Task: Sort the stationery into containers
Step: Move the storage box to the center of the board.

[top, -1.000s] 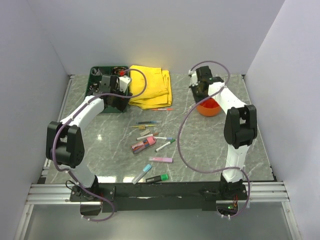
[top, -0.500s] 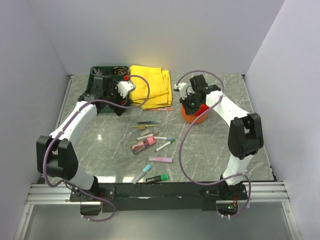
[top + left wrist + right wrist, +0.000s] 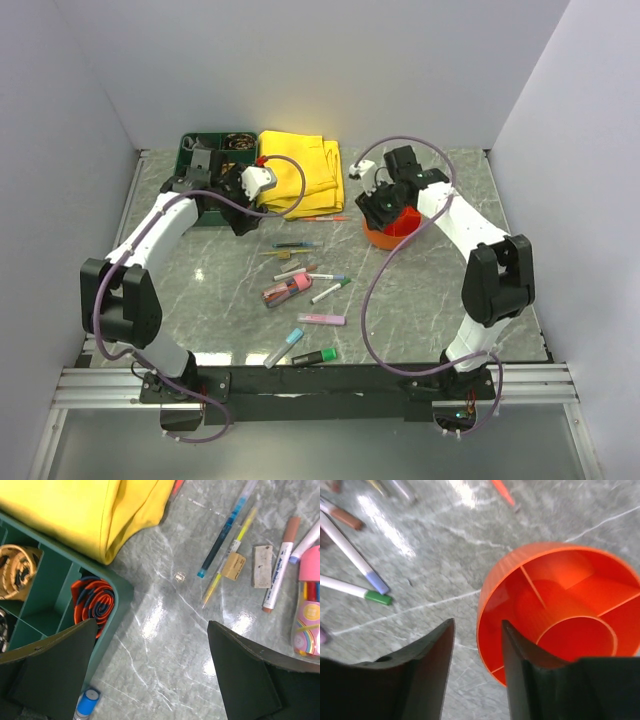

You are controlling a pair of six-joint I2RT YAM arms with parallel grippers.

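Observation:
The stationery (image 3: 300,285) lies scattered mid-table: pens, markers and a pink case (image 3: 309,610). The orange pot (image 3: 398,228) stands upright to their right, its dividers showing (image 3: 560,580). My right gripper (image 3: 477,621) straddles the pot's near rim, one finger inside and one outside, open, with a gap at the outer finger. The dark green tray (image 3: 205,150) sits at the back left. My left gripper (image 3: 152,622) hangs wide open over bare table just off the tray's corner (image 3: 120,592), holding nothing. A blue and a yellow pen (image 3: 227,527) lie ahead of it.
A folded yellow cloth (image 3: 305,170) lies against the tray's right side. An orange-and-black coil (image 3: 95,600) fills one tray compartment. A blue-capped item (image 3: 86,705) lies by the tray wall. An orange pen (image 3: 502,491) lies left of the pot. Walls enclose three sides.
The right arm drew the orange pot left toward the pens, then its jaws parted off the rim. The left gripper turned and shifted slightly at the tray's corner.

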